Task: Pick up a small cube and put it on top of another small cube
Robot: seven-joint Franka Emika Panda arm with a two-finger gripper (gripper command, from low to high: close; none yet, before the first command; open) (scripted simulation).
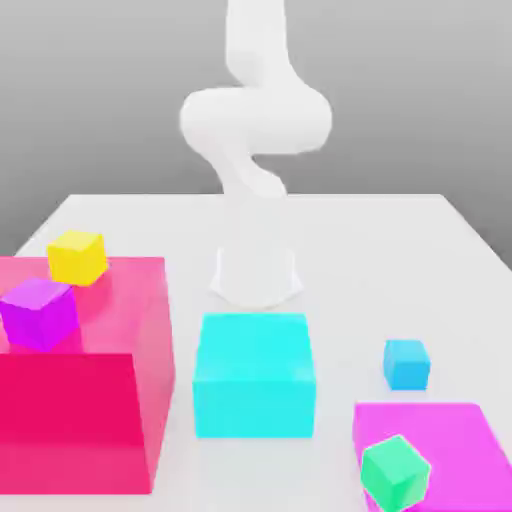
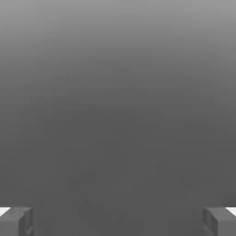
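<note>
A small plain sky-blue cube (image 1: 406, 363) on the white desk (image 1: 400, 260) looks light and rigid, best pinched across opposite flat faces by the released, wide-spread tool (image 2: 118, 221).

No text, label, brand, number or sign can be read on anything here.

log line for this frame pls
phase: pre-grasp | gripper: open, holding nothing | blue cube: on table | yellow cube: on pink block, nothing stacked on it
</note>
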